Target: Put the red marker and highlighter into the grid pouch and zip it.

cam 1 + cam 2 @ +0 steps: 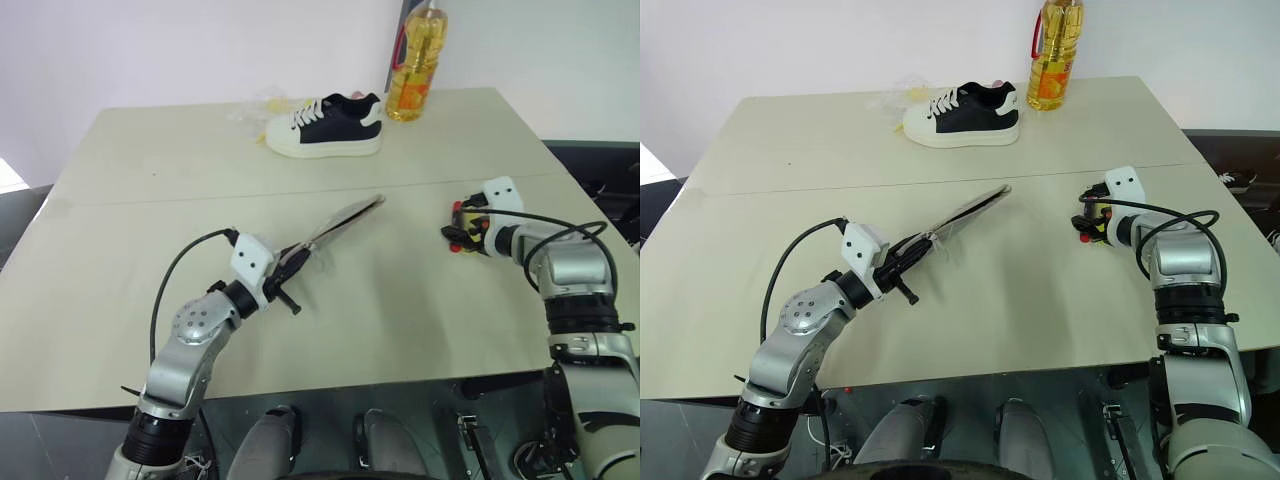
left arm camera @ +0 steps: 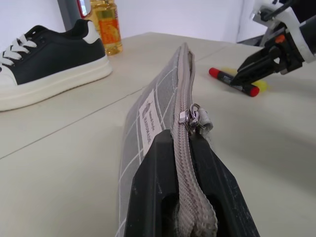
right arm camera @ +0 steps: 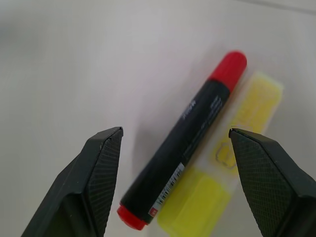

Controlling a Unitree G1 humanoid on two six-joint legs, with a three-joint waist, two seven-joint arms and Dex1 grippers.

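Right now the red marker (image 3: 185, 140) lies on the desk (image 1: 150, 240) touching the yellow highlighter (image 3: 219, 185), both between the widely spread fingers of the right gripper (image 3: 175, 148), which holds nothing. Small print on the marker's black barrel is unreadable. The left gripper (image 2: 185, 163) is clamped on the zipper edge of the grid pouch (image 2: 158, 108), lifted edge-up; its white label's text is illegible. Open desk separates them; a sneaker (image 1: 325, 125) and oil bottle (image 1: 418, 65) stand near the far edge.

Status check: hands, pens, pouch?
Left hand shut on grid pouch, held off the table. Right hand open over red marker and highlighter, side by side on the table. Nothing in the way.
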